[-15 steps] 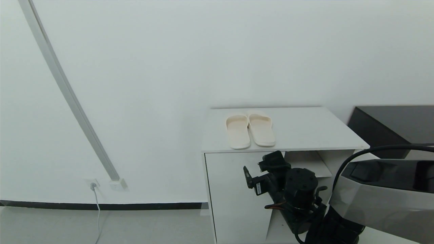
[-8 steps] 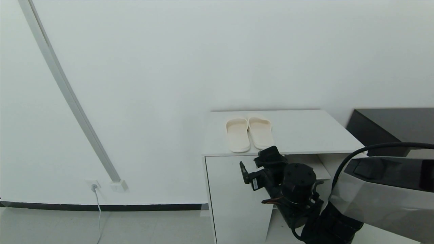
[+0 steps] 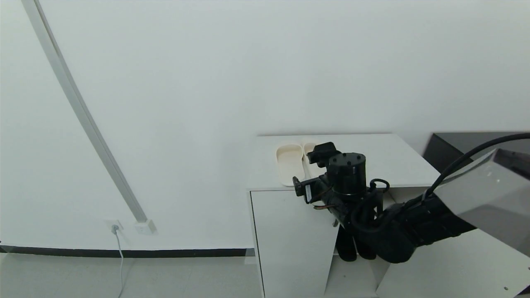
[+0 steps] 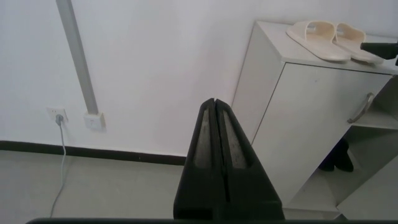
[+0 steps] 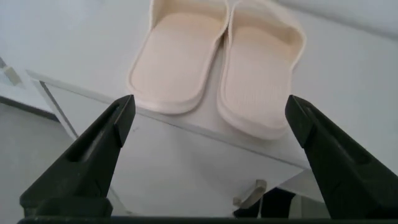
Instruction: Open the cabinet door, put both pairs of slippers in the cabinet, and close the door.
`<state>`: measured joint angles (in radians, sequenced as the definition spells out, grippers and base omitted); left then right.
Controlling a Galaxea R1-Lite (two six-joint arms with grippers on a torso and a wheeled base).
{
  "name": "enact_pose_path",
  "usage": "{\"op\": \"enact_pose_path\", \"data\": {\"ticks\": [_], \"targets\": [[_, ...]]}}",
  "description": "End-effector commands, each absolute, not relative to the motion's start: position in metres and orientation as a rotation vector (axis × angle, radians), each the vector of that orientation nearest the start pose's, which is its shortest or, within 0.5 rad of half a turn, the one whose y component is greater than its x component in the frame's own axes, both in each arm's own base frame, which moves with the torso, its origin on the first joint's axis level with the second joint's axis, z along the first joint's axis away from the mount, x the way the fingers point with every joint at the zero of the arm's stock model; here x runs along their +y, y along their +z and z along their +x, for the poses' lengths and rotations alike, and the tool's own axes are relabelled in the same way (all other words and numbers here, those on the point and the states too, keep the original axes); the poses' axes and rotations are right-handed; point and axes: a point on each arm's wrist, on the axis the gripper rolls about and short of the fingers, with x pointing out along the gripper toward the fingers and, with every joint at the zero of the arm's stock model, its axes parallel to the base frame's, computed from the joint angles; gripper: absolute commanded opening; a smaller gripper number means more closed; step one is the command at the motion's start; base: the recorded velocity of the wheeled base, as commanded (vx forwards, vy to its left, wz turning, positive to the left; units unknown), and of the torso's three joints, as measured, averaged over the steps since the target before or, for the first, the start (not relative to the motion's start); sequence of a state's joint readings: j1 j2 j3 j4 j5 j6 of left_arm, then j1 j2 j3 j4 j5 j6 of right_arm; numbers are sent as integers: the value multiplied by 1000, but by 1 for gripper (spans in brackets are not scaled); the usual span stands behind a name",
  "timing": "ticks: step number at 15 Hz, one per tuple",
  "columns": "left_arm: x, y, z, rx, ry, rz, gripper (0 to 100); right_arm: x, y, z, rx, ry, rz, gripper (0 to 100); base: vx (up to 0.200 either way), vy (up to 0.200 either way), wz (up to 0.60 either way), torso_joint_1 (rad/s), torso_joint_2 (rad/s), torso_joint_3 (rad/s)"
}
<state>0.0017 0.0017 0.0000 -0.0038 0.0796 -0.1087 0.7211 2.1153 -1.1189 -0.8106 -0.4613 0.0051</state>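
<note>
We see cream slippers [image 5: 177, 65] on cabinet [image 3: 290, 231] top, near front-left corner. Right gripper [image 5: 210, 106] spread wide at top's front edge, just short of them. Dark pair [image 4: 339, 163] inside open lower compartment. Left gripper [image 4: 214, 109] pressed closed, well apart from cabinet.

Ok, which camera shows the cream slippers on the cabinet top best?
Right wrist view: both cream slippers show close up, unblocked, in front of the open right gripper. In the head view the right arm covers most of one slipper; the left wrist view shows them far off.
</note>
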Motion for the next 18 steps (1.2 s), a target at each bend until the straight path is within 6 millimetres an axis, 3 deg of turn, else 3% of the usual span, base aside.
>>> {"op": "enact_pose_path", "data": {"ticks": [1,3,8,10,18], "targets": [[2,76,-23,-6,81,-109,0,264,174,316,152,248,16,100,0,0,0,0,0,0],[2,76,-23,-4,81,-107,0,267,188,314,243,236,97,100,0,0,0,0,0,0],[1,76,-23,-3,67,-81,0,270,180,315,260,236,91,100,0,0,0,0,0,0],[1,76,-23,-3,67,-81,0,271,178,316,255,229,93,100,200,0,0,5,0,2],[1,76,-23,-3,67,-86,0,285,135,333,263,195,68,100,175,0,0,5,0,0]]}}
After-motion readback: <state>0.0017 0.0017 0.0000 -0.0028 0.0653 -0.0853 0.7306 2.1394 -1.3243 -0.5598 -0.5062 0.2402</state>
